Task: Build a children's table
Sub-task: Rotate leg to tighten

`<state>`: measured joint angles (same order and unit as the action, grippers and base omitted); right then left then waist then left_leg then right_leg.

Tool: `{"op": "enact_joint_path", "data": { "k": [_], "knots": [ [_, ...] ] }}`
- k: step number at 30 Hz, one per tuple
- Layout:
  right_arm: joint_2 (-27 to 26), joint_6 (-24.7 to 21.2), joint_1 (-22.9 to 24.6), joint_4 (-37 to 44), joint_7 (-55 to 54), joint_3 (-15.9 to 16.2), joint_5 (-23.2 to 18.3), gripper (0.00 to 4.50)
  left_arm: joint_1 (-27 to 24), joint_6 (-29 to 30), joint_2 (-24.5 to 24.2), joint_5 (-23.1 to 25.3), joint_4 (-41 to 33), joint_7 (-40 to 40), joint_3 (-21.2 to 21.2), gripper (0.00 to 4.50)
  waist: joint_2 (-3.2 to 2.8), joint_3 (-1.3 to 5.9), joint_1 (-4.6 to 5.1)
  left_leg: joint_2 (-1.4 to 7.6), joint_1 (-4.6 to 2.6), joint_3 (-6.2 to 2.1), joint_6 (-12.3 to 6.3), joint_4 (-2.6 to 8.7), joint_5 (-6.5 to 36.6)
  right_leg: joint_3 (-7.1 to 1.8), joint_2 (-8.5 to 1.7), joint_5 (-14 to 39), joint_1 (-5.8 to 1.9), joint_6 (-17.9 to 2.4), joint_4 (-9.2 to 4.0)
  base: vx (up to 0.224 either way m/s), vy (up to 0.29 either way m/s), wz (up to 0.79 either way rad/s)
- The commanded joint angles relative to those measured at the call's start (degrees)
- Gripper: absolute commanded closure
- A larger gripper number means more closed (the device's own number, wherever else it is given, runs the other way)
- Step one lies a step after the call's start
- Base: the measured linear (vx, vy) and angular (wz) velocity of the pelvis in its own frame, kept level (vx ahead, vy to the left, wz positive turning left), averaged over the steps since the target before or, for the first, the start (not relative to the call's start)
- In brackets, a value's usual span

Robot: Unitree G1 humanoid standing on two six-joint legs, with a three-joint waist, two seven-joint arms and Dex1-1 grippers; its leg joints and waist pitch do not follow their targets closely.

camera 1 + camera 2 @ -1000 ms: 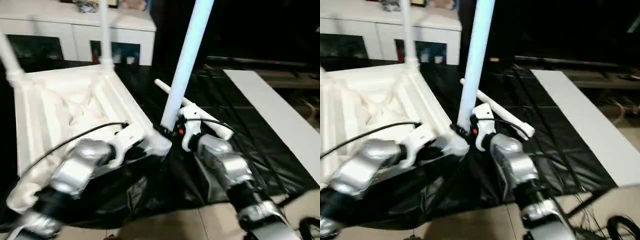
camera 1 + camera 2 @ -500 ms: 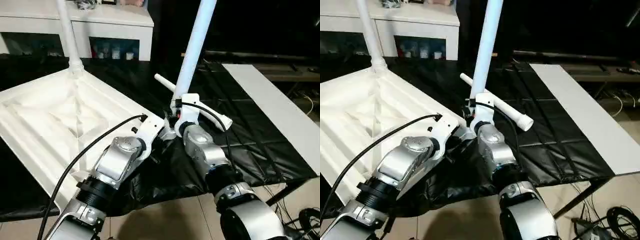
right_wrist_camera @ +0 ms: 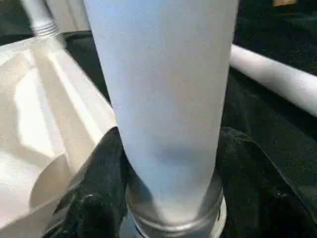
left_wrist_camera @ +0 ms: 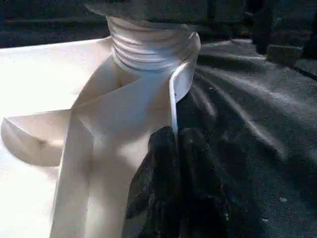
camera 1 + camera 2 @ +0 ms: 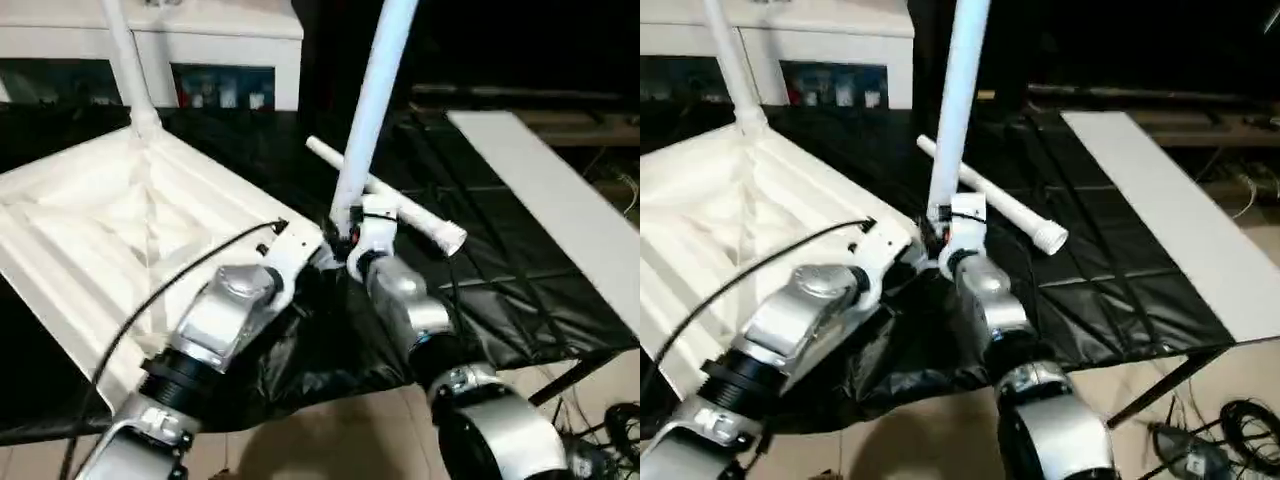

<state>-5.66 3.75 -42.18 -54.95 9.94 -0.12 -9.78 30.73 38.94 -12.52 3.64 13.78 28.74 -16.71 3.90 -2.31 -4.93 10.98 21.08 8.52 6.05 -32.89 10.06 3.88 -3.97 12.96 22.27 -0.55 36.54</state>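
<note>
The children's table lies as an upside-down white tabletop (image 5: pixel 100 230) on a black cloth. One white leg (image 5: pixel 125 60) stands in its far corner. A second leg (image 5: pixel 372 100) rises steeply from the near right corner socket, and its threaded end (image 4: pixel 148 49) shows above the socket. My right gripper (image 5: pixel 345 235) sits around the base of this leg (image 3: pixel 168 99). My left gripper (image 4: pixel 176 148) is shut on the thin rim of the tabletop just beside that socket. A third leg (image 5: pixel 400 200) lies loose on the cloth behind the corner.
A white cabinet (image 5: pixel 200 40) with dark glass doors stands at the back. A long white board (image 5: pixel 540 190) lies along the right side of the black cloth (image 5: pixel 480 280). Tiled floor (image 5: pixel 330 440) and cables (image 5: pixel 1230 430) show below the near edge.
The camera has swung and levelled, shifting the whole picture. Both grippers stay at the near right corner, and the leg there still stands upright.
</note>
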Motion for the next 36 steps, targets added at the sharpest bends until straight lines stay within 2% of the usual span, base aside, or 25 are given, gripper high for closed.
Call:
{"op": "enact_joint_path", "data": {
  "k": [1,2,3,5,7,8,11,13,14,16,17,20,21,22,23,24,27,28,29,32,34,36],
  "knots": [
    [1.0,-0.7,1.4,1.7,2.7,0.3,-1.3,1.43,0.5,-0.9,-1.5,0.6,-0.8,1.3,-0.3,4.5,-1.18,3.11,0.23,2.17,0.11,-0.09,-0.93,4.26,9.2,-3.12,-4.12,0.6,-2.63,-9.2,-4.41,0.0,0.0,0.0],
    [1.4,-0.3,1.8,3.0,3.8,0.6,-1.2,1.3,0.3,-1.5,-2.0,0.4,-1.2,2.0,-0.3,4.5,-1.47,3.17,0.13,2.25,0.03,-0.1,-0.92,4.2,8.1,-3.05,-4.0,-1.4,-2.68,-9.4,-4.24,0.0,0.0,0.0],
    [1.8,0.0,2.2,4.2,5.0,0.9,-1.1,1.18,0.1,-1.8,-2.3,0.2,-1.6,2.5,-0.3,4.5,-1.45,3.29,0.19,2.3,-0.21,0.06,-1.27,3.92,5.9,-3.02,-3.72,-5.9,-2.64,-10.1,-3.92,0.0,0.0,0.0],
    [2.6,0.6,3.4,7.5,8.5,1.1,-1.2,1.04,-0.2,-2.0,-3.2,-0.3,-2.3,3.9,-0.3,4.5,-1.29,3.63,0.19,1.96,-0.05,0.28,-2.5,3.33,0.6,-2.95,-3.44,-14.1,-3.09,-11.4,-3.22,0.0,0.0,0.0],
    [3.7,0.4,4.9,10.8,11.6,1.9,-1.5,0.96,-0.4,-2.7,-4.1,-0.5,-2.7,5.3,-0.5,4.5,-1.19,3.72,0.03,1.92,-0.04,0.43,-3.68,3.09,-1.7,-2.94,-3.33,-17.9,-3.17,-11.8,-2.98,0.0,0.0,0.0],
    [4.5,0.2,5.9,12.9,13.5,2.7,-1.5,0.87,-0.6,-3.4,-4.7,-0.8,-2.9,6.5,-0.9,4.5,-1.29,3.58,0.01,1.85,0.04,0.49,-3.93,3.11,-1.2,-2.89,-3.3,-17.7,-3.15,-11.9,-3.09,0.0,0.0,0.0],
    [6.7,-1.2,8.6,18.1,18.1,4.3,-1.9,0.56,-1.2,-4.6,-6.4,-1.5,-3.5,9.3,-1.5,4.5,-1.1,3.19,-0.15,2.16,-0.06,0.53,-3.39,3.5,3.5,-2.99,-3.58,-10.8,-3.25,-11.5,-3.84,0.0,0.0,0.0],
    [10.1,-4.2,11.9,24.8,22.6,6.1,-2.3,0.47,-2.2,-8.0,-9.1,-2.2,-4.5,14.0,-2.7,4.5,-1.21,3.02,-0.34,2.41,-0.33,0.49,-2.38,3.73,5.9,-3.01,-3.54,-6.1,-3.05,-10.9,-4.2,0.0,0.0,0.0],
    [10.3,-4.4,12.1,25.0,22.7,6.1,-2.2,0.36,-2.3,-8.0,-9.2,-2.3,-4.6,14.3,-2.7,4.5,-1.24,3.03,-0.46,2.46,-0.32,0.53,-2.21,3.67,6.1,-3.06,-3.54,-5.5,-3.05,-10.7,-4.23,0.0,0.0,0.0],
    [14.2,-7.8,14.7,30.2,25.5,6.6,-1.8,0.19,-4.1,-9.4,-12.2,-4.6,-7.0,20.6,-3.4,4.5,-1.28,2.85,-0.63,2.54,-0.49,0.59,-1.43,3.87,7.1,-3.11,-3.5,-2.8,-2.84,-10.4,-4.44,0.0,0.0,0.0],
    [16.7,-9.6,16.0,32.6,28.3,7.4,-1.8,0.19,-5.3,-10.0,-14.3,-6.2,-8.9,24.9,-4.1,4.5,-1.26,2.88,-0.64,2.56,-0.45,0.65,-1.13,3.86,7.3,-3.14,-3.51,-2.4,-2.83,-10.4,-4.35,0.0,0.0,0.0],
    [18.6,-10.7,16.9,34.4,30.4,8.1,-1.7,0.19,-6.0,-9.3,-15.8,-6.9,-10.1,27.1,-4.5,4.5,-1.37,2.76,-0.98,2.53,-0.69,0.88,-0.78,3.85,8.1,-3.19,-3.32,-1.5,-2.48,-10.4,-4.41,0.0,0.0,0.0],
    [20.3,-12.1,17.7,35.9,33.2,8.6,-2.8,0.19,-6.5,-9.9,-17.1,-7.1,-10.7,29.0,-5.0,4.5,-1.7,2.62,-1.28,2.51,-0.97,0.91,-0.48,3.94,9.5,-3.17,-3.27,0.1,-2.39,-10.5,-4.65,0.0,0.0,0.0],
    [22.7,-15.2,18.8,38.6,38.0,8.8,-5.5,0.19,-7.3,-11.0,-19.6,-7.6,-11.8,32.1,-5.6,4.5,-1.79,2.52,-1.25,2.52,-0.92,1.01,-0.56,4.0,10.6,-3.22,-3.28,1.2,-2.34,-10.4,-4.77,0.0,0.0,0.0],
    [23.5,-16.3,19.2,39.7,39.3,8.9,-6.3,0.19,-7.5,-11.4,-20.3,-7.9,-12.1,33.1,-5.7,4.5,-1.51,2.58,-1.34,2.77,-0.76,0.8,-0.81,4.13,11.2,-3.24,-3.52,2.3,-2.68,-9.9,-4.69,0.0,0.0,0.0],
    [24.1,-16.8,19.4,40.4,40.5,9.2,-6.5,0.19,-7.8,-11.1,-20.9,-8.2,-12.6,33.5,-5.5,4.5,-1.52,2.48,-1.36,2.69,-0.94,0.96,-0.79,4.14,11.4,-3.28,-3.54,3.4,-2.38,-9.9,-4.83,0.0,0.0,0.0],
    [24.3,-17.0,19.3,40.3,40.9,9.3,-6.5,0.19,-7.7,-11.2,-21.0,-8.1,-12.5,33.5,-5.5,4.5,-1.54,2.42,-1.28,2.66,-0.96,0.97,-0.2,4.21,12.1,-3.27,-3.63,5.4,-2.34,-10.3,-4.98,0.0,0.0,0.0],
    [24.7,-17.1,19.4,40.8,41.7,9.7,-6.5,0.19,-7.7,-11.3,-21.1,-8.0,-12.4,33.4,-5.3,4.5,-1.52,2.44,-1.32,2.65,-0.97,0.97,-0.09,4.2,12.3,-3.27,-3.68,6.0,-2.38,-10.2,-5.04,0.0,0.0,0.0],
    [25.6,-17.5,19.4,41.3,44.2,11.1,-6.3,0.19,-7.7,-11.5,-21.5,-7.8,-12.1,33.8,-5.2,4.5,-1.2,2.52,-1.36,2.62,-0.92,0.93,-0.19,4.13,12.0,-3.26,-3.71,6.7,-2.52,-10.0,-5.03,0.0,0.0,0.0],
    [25.5,-16.9,18.8,40.1,44.2,11.6,-5.1,0.19,-7.7,-11.6,-21.7,-7.6,-12.1,33.9,-5.1,4.5,-1.31,2.63,-1.37,2.61,-0.93,0.99,-0.49,3.98,10.0,-3.27,-3.64,4.5,-2.46,-10.2,-4.78,0.0,0.0,0.0],
    [25.4,-17.3,18.3,39.7,45.0,12.1,-4.8,0.19,-7.6,-11.8,-21.8,-7.6,-12.0,34.2,-5.1,4.5,-1.14,2.72,-1.38,2.53,-0.87,1.03,-0.69,3.84,9.0,-3.23,-3.6,3.0,-2.59,-10.6,-4.58,0.0,0.0,0.0],
    [25.4,-16.4,17.4,38.2,45.4,13.6,-3.1,0.19,-7.6,-11.9,-21.7,-7.5,-12.1,34.4,-5.2,4.5,-1.19,2.84,-1.36,2.52,-0.84,1.0,-0.9,3.75,8.1,-3.14,-3.6,1.6,-2.63,-10.9,-4.34,0.0,0.0,0.0]
  ]
}}
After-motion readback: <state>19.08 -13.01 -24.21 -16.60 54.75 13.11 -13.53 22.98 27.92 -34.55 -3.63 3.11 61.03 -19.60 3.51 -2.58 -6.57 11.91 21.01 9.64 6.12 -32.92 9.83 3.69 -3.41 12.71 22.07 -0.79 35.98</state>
